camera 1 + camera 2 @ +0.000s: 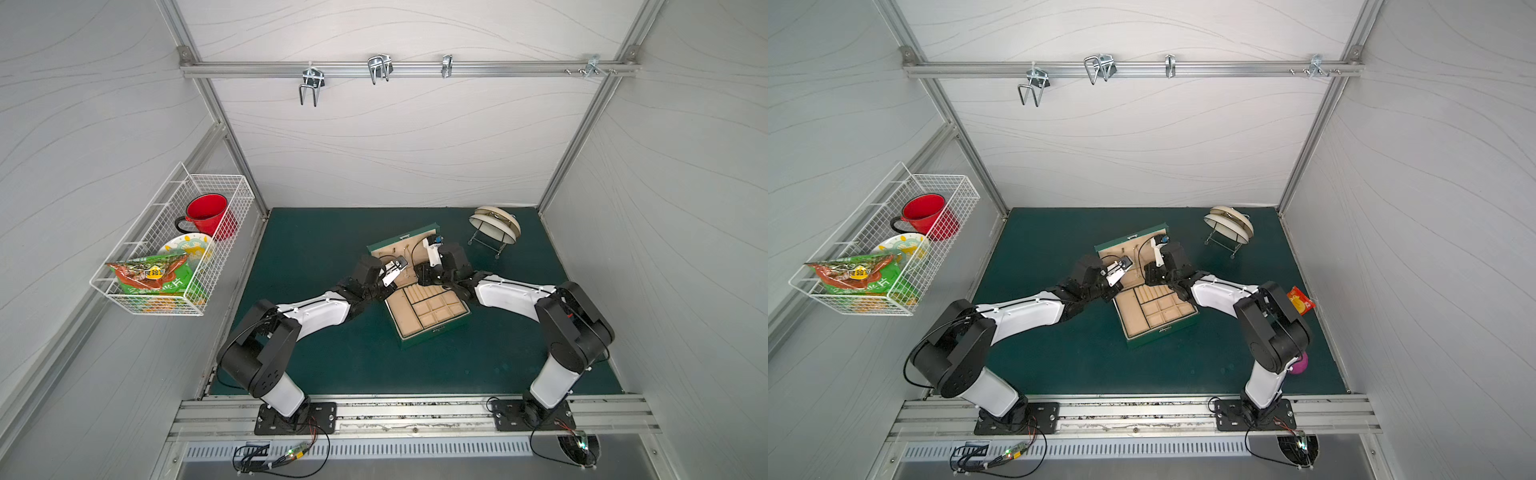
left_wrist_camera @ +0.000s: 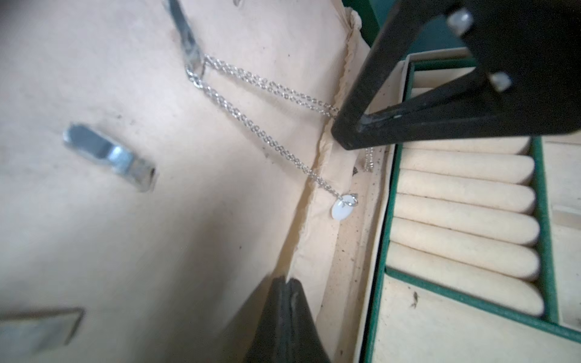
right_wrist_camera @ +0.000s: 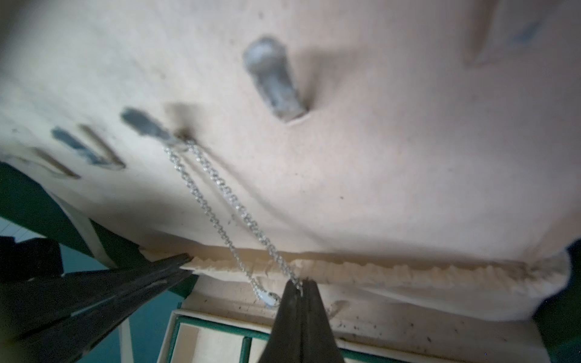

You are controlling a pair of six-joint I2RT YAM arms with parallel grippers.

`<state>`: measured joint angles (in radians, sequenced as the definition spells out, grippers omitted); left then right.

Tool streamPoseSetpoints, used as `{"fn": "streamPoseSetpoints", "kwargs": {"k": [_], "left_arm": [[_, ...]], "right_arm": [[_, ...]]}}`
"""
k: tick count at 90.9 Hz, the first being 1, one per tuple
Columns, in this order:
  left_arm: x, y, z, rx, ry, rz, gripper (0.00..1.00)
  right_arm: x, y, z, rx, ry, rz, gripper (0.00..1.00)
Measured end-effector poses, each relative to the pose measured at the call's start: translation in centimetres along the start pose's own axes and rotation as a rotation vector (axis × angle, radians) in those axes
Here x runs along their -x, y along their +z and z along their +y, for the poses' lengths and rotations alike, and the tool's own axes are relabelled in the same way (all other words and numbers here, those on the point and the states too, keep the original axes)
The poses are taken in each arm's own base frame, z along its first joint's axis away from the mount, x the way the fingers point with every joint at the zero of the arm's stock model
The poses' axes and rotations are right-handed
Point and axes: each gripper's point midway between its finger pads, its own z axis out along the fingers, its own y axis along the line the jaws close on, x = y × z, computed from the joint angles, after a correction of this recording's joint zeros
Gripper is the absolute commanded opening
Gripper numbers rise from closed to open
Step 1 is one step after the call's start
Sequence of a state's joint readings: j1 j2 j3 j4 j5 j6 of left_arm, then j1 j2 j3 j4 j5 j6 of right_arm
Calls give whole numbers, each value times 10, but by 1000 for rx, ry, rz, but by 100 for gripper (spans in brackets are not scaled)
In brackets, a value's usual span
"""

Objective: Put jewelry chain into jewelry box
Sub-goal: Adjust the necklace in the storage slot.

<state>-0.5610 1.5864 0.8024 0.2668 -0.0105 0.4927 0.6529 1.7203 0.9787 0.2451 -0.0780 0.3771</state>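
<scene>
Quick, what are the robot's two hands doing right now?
Left gripper: closed, pinching the edge of the lid's fabric pocket.
Right gripper: closed, pinching the jewelry chain.

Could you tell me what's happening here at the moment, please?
Both arms are at the open box. The chain is looped over a hook inside the lid. The right gripper is shut on one strand near the hinge; the pendant hangs at the lid's lower edge. The left gripper is shut on the edge of the lid's fabric pocket beside it.
</scene>
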Motion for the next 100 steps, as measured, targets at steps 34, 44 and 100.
{"fn": "streamPoseSetpoints", "kwargs": {"k": [34,44,100], "left_arm": [[0,0,0,-1,0,1,0],[0,0,-1,-3,0,0,0],[0,0,-3,-18,-1,-2,0]], "right_arm": [[16,-10,12,24,-14,-42,0],[33,-14,21,40,-27,-80,0],[43,1,19,33,-67,-126,0]]}}
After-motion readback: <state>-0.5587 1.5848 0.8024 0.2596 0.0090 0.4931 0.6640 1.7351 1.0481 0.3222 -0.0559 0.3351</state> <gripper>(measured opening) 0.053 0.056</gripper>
